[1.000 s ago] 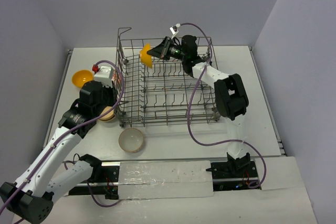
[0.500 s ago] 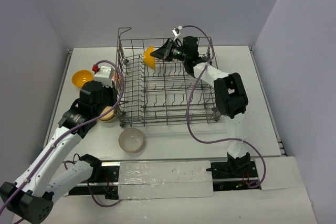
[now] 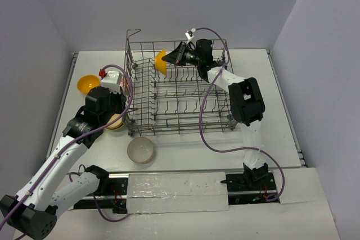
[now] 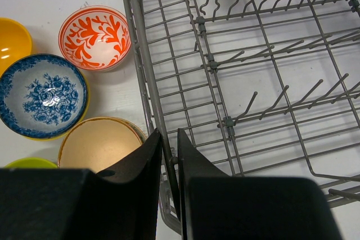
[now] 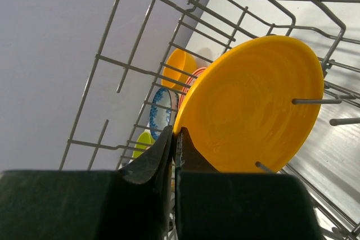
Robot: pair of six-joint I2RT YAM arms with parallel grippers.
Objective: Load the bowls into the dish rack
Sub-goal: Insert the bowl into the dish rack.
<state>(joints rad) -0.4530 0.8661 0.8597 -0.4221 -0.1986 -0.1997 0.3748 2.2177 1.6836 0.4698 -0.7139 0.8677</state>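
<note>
Dish rack point(image 3: 169, 121) fills the middle of my table view. My left gripper point(image 4: 169, 150) sits at its 8 o'clock corner, jaws narrow and pinched on the rim wire. My right gripper point(image 5: 175, 139) is clamped on the orange-yellow bowl point(image 5: 253, 105), holding it on edge among the tines at the rack's 11 o'clock. Outside at 9 o'clock lie the blue-patterned bowl point(image 4: 42, 95), tan bowl point(image 4: 98, 144) and red-and-white bowl point(image 4: 94, 37).

Clad in white shells point(image 3: 56, 167) over black joints point(image 3: 247, 102), strung with purple cables point(image 3: 202, 133), tipped with matte black fingers point(image 4: 140, 189), anchored on black bases point(image 3: 250, 179).
</note>
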